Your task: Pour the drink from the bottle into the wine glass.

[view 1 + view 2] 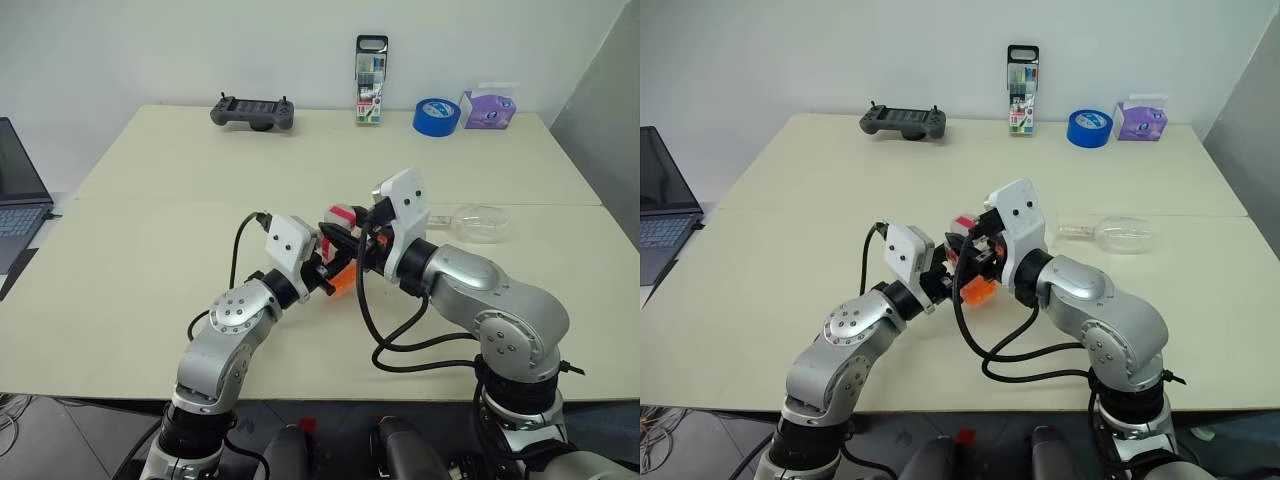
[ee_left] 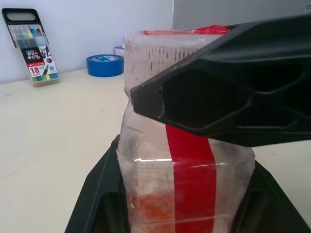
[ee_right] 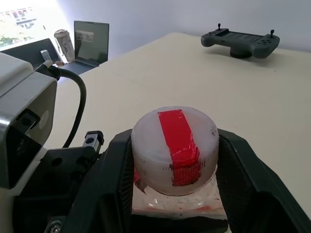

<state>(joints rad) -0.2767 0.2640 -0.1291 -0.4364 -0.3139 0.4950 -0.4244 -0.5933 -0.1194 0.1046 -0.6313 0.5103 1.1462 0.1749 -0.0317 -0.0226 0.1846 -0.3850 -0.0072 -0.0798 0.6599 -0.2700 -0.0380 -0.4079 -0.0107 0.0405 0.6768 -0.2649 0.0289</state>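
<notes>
The bottle (image 1: 975, 262) is held up above the near middle of the table (image 1: 150, 250), between the two arms. It stands roughly upright, its long axis running from the orange drink (image 1: 341, 281) low in the body up to the white cap (image 3: 175, 150), which carries a red strip across its top and is still on.

The left gripper (image 2: 187, 204) has its fingers shut tight on the upper body of the bottle, one on each side. The right gripper (image 3: 175, 160) comes in from the right, above the left one, with its black fingers (image 3: 243, 165) set either side of the cap, close against it. Whether they already press the cap I cannot tell for sure; they stand partly closed around it.

So the cap lies straight between the right fingers, on top of the bottle's axis, and the next move looks like a twist about that axis to take the cap off while the left arm steadies the body. Pouring cannot start until then.

The wine glass (image 1: 478, 222) lies on its side on the table, far right of the arms and well apart from the bottle; it appears empty. It would have to stand upright before it can take any drink, and the right arm is nearer to it.

Along the far edge stand a game controller (image 1: 252, 111), a marker pack (image 1: 371, 80), a roll of blue tape (image 1: 436, 116) and a purple box (image 1: 488, 108); a laptop (image 1: 18, 190) sits at the far left.
</notes>
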